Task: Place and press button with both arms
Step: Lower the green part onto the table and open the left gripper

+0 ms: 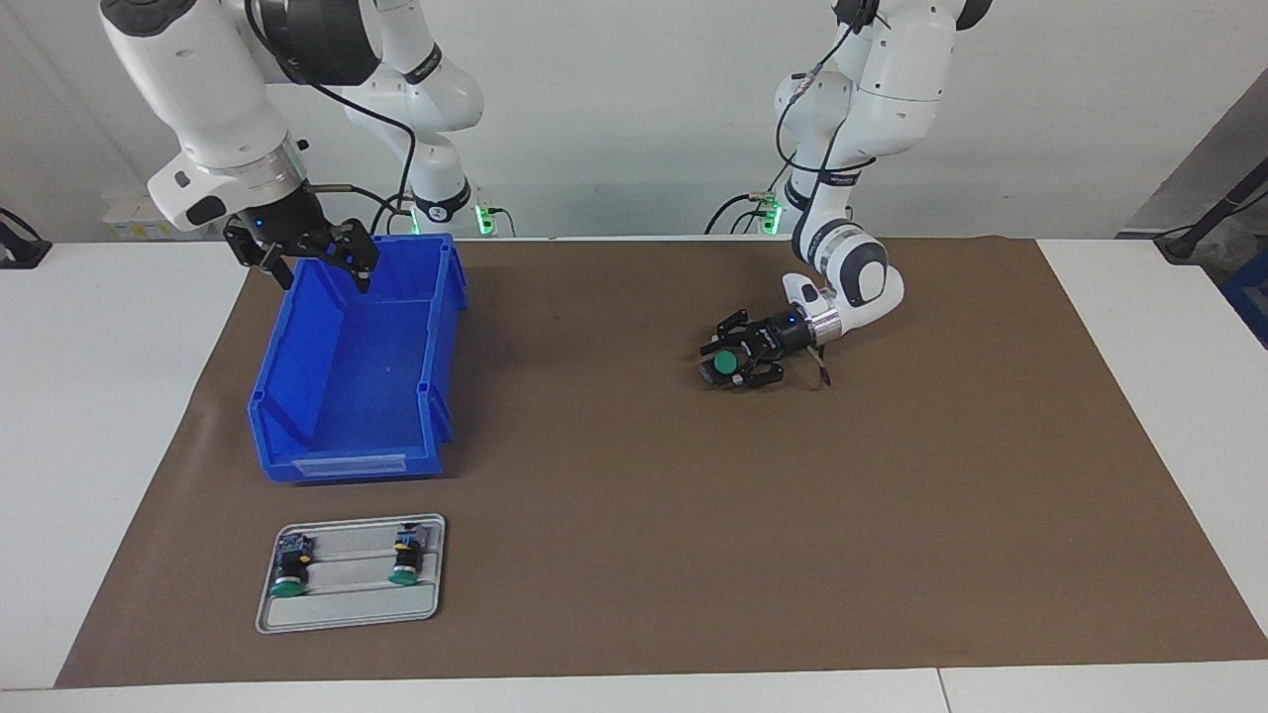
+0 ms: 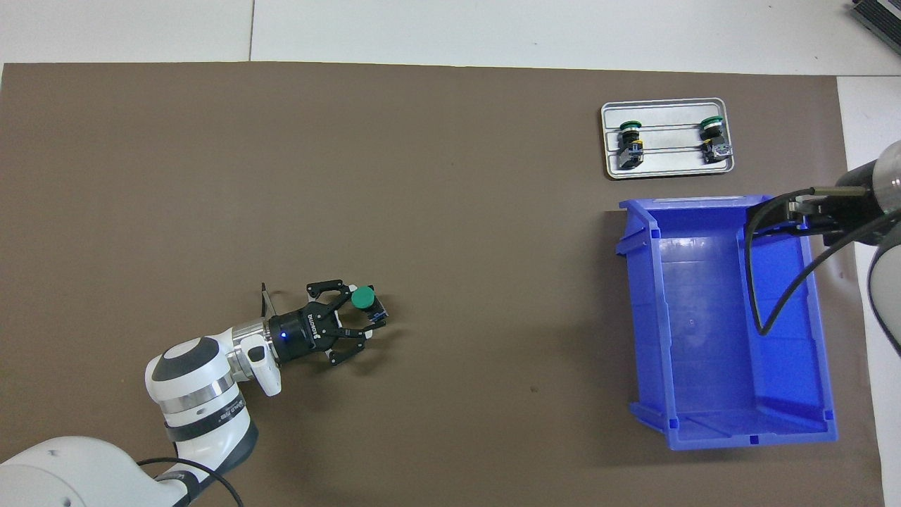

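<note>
L tool (image 1: 728,364) sits low on the mat (image 1: 634,555) mid-desk, fingers part-open w/ the button (image 1: 727,362) between them, green cap up, resting on the mat; can't tell if it's still gripped. R tool (image 1: 302,253) hangs w/ fingers wide and empty over the bin (image 1: 347,436) near its tray-side rim. Tray (image 1: 347,614) w/ 2 more buttons (image 1: 288,571) lies past the bin, farther from the robots.

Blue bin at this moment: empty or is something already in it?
Empty. The blue bin shows only its bare floor in the overhead view, and the facing view agrees. The right end effector hangs above its rim, holding nothing.
</note>
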Motion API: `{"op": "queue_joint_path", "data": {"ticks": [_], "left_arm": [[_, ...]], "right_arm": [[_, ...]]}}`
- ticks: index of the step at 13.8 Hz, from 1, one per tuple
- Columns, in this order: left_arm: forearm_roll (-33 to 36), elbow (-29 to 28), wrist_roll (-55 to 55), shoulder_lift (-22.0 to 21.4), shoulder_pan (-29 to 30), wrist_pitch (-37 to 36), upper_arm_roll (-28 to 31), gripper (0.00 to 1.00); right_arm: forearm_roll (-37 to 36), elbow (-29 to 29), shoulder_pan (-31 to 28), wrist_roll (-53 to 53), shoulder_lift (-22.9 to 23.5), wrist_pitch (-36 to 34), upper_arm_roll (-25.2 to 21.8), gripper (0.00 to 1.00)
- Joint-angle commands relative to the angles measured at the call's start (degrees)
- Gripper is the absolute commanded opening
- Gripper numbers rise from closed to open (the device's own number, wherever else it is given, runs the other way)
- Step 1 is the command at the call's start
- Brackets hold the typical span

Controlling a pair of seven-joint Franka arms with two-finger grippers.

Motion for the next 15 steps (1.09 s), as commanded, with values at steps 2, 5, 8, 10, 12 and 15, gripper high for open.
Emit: {"op": "queue_joint_path", "data": {"ticks": [2,5,8,10,12,15], "left_arm": [[-1.33,0.39,3.3,0.37,-2.02,2.26,0.17,0.76],[-1.24,0.39,1.89,-0.59,-3.34,4.29,0.17,0.76],[-1.24,0.3,1.8,-0.6,-3.34,4.64,0.17,0.96],[-1.24,0.22,1.8,-0.68,-3.34,5.86,0.17,0.99],[-1.24,0.22,-0.64,-1.38,-3.42,6.58,0.17,0.99],[-1.15,0.3,-1.72,-2.17,-3.34,6.75,0.17,0.99]], "right_arm": [[0.17,-0.89,-0.19,-0.45,-1.07,0.17,0.07,1.0],[0.17,-0.89,-0.19,-0.45,-1.07,0.17,0.15,1.0],[0.17,-0.89,-0.19,-0.45,-1.07,0.17,0.16,1.0],[0.17,-0.89,-0.19,-0.45,-1.07,0.17,0.07,1.0],[0.17,-0.89,-0.19,-0.45,-1.07,0.17,0.07,1.0],[0.17,-0.89,-0.19,-0.45,-1.07,0.17,0.16,1.0]]}}
